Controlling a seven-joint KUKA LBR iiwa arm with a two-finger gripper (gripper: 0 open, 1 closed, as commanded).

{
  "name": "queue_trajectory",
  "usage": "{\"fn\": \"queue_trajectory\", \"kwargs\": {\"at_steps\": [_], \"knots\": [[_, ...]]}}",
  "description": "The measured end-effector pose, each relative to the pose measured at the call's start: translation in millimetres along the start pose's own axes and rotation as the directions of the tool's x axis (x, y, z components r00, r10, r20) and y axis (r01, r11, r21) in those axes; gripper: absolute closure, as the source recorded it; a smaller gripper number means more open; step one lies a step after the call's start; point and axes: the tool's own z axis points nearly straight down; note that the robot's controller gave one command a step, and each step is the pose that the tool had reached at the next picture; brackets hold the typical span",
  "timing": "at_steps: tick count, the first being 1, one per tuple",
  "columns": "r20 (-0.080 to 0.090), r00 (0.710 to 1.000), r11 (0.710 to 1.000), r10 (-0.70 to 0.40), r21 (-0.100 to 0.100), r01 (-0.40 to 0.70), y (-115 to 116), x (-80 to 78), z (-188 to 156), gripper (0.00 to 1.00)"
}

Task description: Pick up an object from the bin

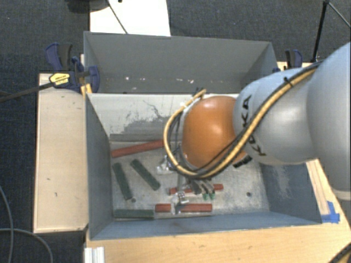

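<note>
My gripper (184, 197) reaches down under the orange wrist cover into the front middle of the bin. It hangs right over two short red bars: one (215, 188) pokes out to its right, the other (192, 207) lies just in front of it, near the front wall. The gripper hides the middle of the nearer bar. Whether it touches either bar I cannot tell.
A long red rod (137, 148) lies on the left at the foot of the bin's back slope. Two dark green bars (122, 179) (145, 174) lie slantwise on the left floor, and a third green bar (133, 213) rests along the front wall. The arm covers the bin's right half.
</note>
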Motion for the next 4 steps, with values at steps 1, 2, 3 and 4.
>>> {"fn": "queue_trajectory", "kwargs": {"at_steps": [1, 2, 3, 4], "knots": [[0.011, 0.960, 0.960, 0.281, -0.003, -0.281, -15.0, -3.0, 51.0, 1.00], [0.010, 0.959, 0.959, 0.284, -0.003, -0.284, -14.9, -3.0, 51.0, 1.00], [0.000, 0.972, 0.972, 0.236, 0.000, -0.236, 2.2, -16.6, -32.1, 1.00], [0.000, 0.971, 0.971, 0.237, -0.001, -0.237, 2.3, -16.6, -32.1, 1.00]]}}
